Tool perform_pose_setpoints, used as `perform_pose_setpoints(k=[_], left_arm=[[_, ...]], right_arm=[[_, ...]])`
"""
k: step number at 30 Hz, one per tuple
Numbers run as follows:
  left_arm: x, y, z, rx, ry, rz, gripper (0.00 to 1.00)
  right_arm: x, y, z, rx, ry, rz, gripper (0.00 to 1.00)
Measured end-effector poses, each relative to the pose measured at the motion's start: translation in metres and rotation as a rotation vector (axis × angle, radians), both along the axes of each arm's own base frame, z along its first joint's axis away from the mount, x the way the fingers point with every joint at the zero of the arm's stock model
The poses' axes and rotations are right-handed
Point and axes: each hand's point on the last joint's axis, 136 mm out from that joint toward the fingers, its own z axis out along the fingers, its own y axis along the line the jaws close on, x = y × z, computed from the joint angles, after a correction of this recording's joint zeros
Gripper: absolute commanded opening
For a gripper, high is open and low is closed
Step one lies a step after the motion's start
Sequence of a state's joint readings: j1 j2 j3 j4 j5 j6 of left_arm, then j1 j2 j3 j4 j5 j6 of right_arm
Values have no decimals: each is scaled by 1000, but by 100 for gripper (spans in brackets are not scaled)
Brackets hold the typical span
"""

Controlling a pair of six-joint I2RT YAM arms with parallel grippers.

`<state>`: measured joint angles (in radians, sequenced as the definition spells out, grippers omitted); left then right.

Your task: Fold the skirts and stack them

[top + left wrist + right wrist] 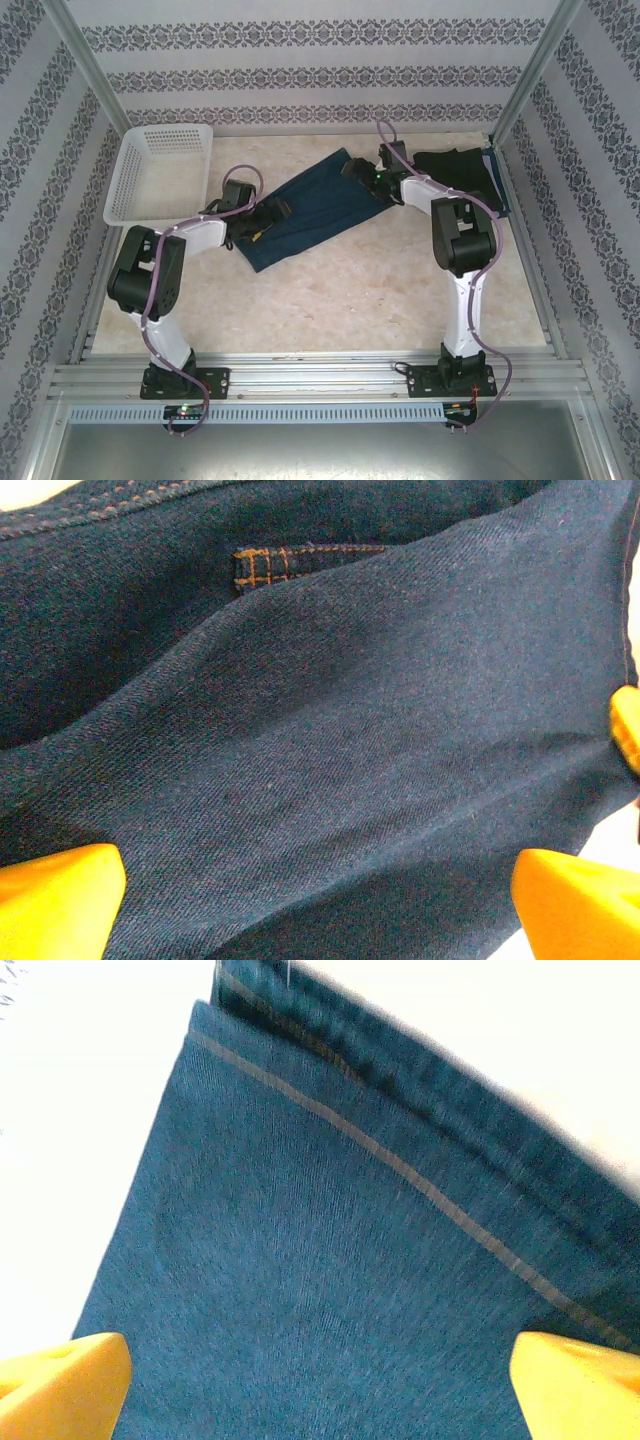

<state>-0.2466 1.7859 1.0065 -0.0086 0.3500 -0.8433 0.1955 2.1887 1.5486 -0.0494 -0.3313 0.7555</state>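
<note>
Left tool (262,222) and right tool (362,170) both spread wide over opposite ends of denim skirt (315,205), mid tabletop (380,290).

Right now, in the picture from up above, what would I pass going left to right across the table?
First the white lattice basket → the dark blue denim skirt lying slantwise in the middle → the black folded cloth by the right wall.

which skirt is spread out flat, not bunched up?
The dark blue denim skirt at mid-table, lying open on a diagonal. The black skirt sits folded in the far right corner.
</note>
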Motion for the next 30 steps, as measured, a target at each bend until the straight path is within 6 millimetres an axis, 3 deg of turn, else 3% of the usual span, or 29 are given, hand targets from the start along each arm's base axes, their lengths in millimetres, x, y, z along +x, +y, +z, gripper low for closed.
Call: perform_pose_setpoints(k=[4,7,11,13,15,17,19,21,23,26,30], left_arm=[[-28,5,16,-5,39,10,100],[-40,26,60,50,-22,81,100],[-46,62,128,127,-161,189,100],[-43,78,137,170,-164,214,100],[-39,87,121,225,-95,209,98],[-39,88,91,264,-4,183,92],[-47,87,56,281,98,155,86],[-66,86,23,283,190,134,84],[-82,86,4,280,247,123,79],[-93,80,-11,247,273,100,76],[-89,64,-22,166,257,55,62]], right_arm=[[-7,-1,23,-9,-69,55,98],[-27,11,50,-85,-153,150,98],[-83,79,84,-224,-311,382,98],[-120,120,92,-268,-378,520,98],[-158,157,90,-293,-418,648,98],[-179,174,81,-314,-421,714,98],[-186,176,69,-327,-392,729,98],[-180,170,58,-336,-358,701,97],[-170,158,47,-343,-317,656,98],[-150,136,30,-352,-237,578,98],[-116,99,17,-318,-157,449,97]])
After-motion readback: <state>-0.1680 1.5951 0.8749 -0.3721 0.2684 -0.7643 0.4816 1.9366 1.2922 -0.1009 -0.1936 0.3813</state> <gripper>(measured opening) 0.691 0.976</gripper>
